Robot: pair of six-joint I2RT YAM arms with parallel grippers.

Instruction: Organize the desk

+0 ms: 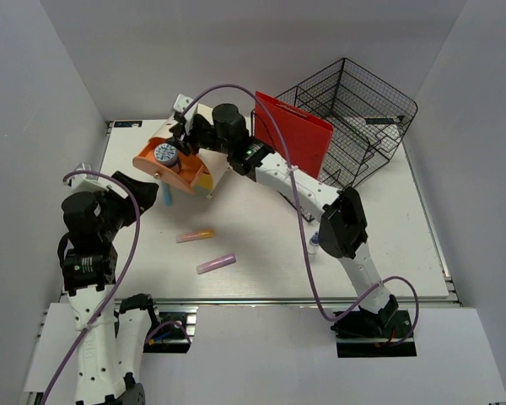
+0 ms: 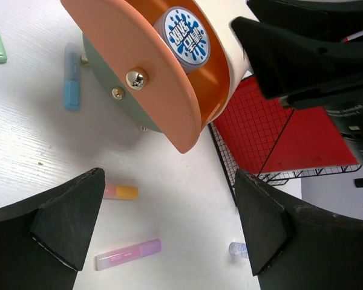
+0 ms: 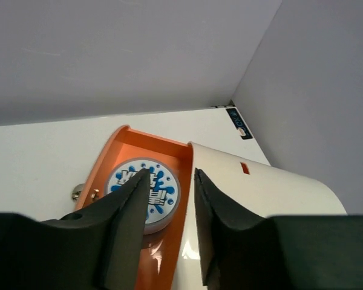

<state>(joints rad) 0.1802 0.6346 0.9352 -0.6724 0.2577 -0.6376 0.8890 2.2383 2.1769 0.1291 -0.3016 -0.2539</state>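
On the white desk (image 1: 388, 236) stands an orange and cream organizer (image 1: 156, 160) (image 2: 139, 36) (image 3: 151, 142), tilted. A round jar with a blue-and-white lid (image 1: 164, 153) (image 2: 183, 31) (image 3: 164, 193) sits in its orange compartment. My right gripper (image 1: 181, 135) (image 3: 171, 174) hangs over it. One finger is in front of the jar and the other on the cream side. The jaws straddle the dividing wall with a gap and hold nothing. My left gripper (image 1: 142, 196) (image 2: 168, 175) is wide open and empty, just near-left of the organizer.
A pink-yellow highlighter (image 1: 196, 235) (image 2: 121, 192), a pink-purple one (image 1: 216, 263) (image 2: 128, 254) and a blue one (image 1: 168, 196) (image 2: 71, 84) lie loose. A red folder (image 1: 293, 131) (image 2: 302, 139) leans on a tipped black wire basket (image 1: 354, 110). A small clear cap (image 1: 314, 246) (image 2: 237, 248) lies beside the right arm.
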